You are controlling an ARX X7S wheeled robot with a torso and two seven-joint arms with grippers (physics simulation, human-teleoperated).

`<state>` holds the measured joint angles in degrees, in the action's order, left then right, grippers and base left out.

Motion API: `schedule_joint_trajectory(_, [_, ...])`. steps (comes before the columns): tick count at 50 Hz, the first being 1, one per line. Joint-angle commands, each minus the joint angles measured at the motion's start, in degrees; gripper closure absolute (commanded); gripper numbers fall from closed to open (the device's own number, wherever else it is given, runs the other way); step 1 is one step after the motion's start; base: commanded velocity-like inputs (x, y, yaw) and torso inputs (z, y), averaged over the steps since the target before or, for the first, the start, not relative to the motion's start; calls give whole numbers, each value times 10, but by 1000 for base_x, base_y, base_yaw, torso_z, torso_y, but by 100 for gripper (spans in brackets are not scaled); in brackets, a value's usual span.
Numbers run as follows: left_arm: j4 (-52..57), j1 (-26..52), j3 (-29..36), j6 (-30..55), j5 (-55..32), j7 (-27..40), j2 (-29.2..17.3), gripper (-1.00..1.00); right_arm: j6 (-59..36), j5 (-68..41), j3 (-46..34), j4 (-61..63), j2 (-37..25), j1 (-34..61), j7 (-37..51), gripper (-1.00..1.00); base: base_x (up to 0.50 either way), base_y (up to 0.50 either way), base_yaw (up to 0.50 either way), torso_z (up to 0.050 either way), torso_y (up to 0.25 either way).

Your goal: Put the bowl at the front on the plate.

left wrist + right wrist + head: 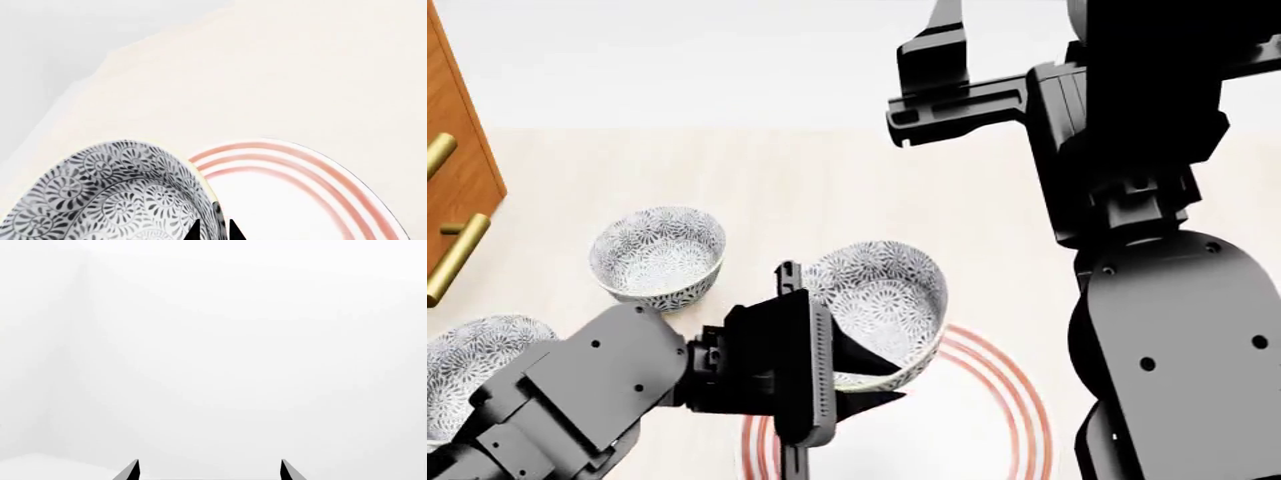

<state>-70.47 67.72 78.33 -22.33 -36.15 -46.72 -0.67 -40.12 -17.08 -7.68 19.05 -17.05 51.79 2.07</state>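
Note:
The bowl, white with a dense grey-blue floral pattern, hangs tilted over the plate, a white plate with thin red rings. My left gripper is shut on the bowl's rim, one finger inside and one outside. In the left wrist view the bowl fills the near side, its wall pinched by the left gripper, and the plate lies beyond it. My right gripper is raised high at the back. In the right wrist view the right gripper is open, facing blank white space.
Two more patterned bowls stand on the pale tabletop, one left of the held bowl and another at the left edge. A wooden cabinet with brass handles borders the left side. My right arm's dark links fill the right.

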Motion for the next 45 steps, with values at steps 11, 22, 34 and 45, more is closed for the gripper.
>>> schedule_joint_trajectory(11, [17,17,71,76,-23,-33,7,100,43,14,-8,-32,-6,-14,0,-100,0,0,0,0,0])
schedule_joint_trajectory(22, [35,20,69,74,-24,-50,7,100,61,20,-17,-51,-6,-17,-2,-100,0,0,0,0,1])
schedule_joint_trajectory(34, [48,20,71,56,-40,-56,7,100,75,27,-20,-67,-12,-21,0,-100,0,0,0,0,0])
schedule_joint_trajectory(45, [53,8,81,67,-35,-62,7,100,79,25,-19,-66,-13,-25,2,-100,0,0,0,0,1])
